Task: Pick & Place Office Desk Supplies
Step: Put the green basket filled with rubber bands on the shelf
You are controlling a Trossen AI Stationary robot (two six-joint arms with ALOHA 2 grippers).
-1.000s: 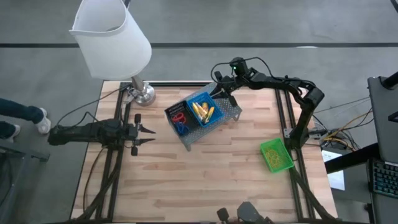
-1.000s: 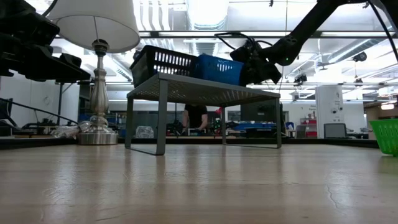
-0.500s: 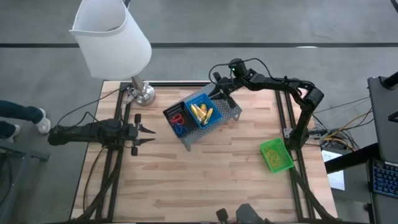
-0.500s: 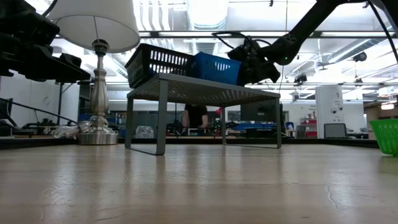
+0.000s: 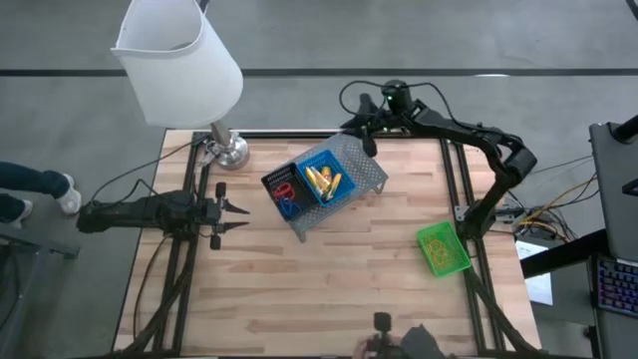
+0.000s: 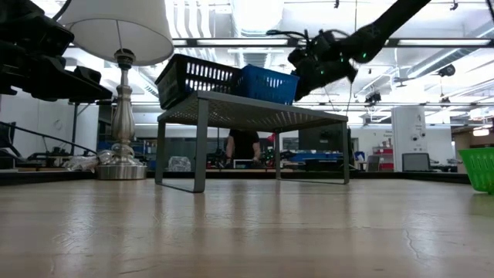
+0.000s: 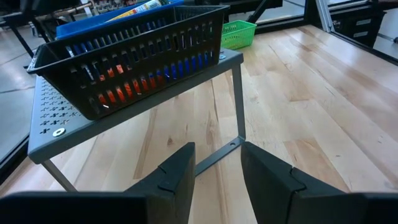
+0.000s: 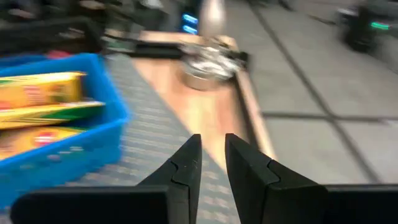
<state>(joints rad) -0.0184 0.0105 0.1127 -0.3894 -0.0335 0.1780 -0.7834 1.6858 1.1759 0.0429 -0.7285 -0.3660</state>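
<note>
A grey perforated metal shelf (image 5: 367,172) stands on the wooden table. On it sit a blue bin (image 6: 270,83) holding yellow oblong pieces (image 5: 324,181) and, touching it, a black bin (image 6: 197,77) holding red loops (image 5: 286,186) and blue loops (image 5: 291,206). A green bin (image 5: 429,235) stands on the table near the right edge. My right gripper (image 5: 361,135) hangs over the shelf's far corner, above and behind the blue bin (image 8: 68,162), fingers narrowly apart, empty. My left gripper (image 5: 237,214) waits open, left of the shelf.
A lamp with a white shade (image 5: 179,60) and a metal base (image 5: 229,150) stands at the table's far left corner, close to the shelf. Bare wood lies along the near half of the table. Metal frame rails run along both sides. A person shows far behind the table (image 6: 243,143).
My right gripper has risen and drawn back from the blue bin toward the table's far edge. Before that, the blue and black bins slid a little along the shelf toward the table's left.
</note>
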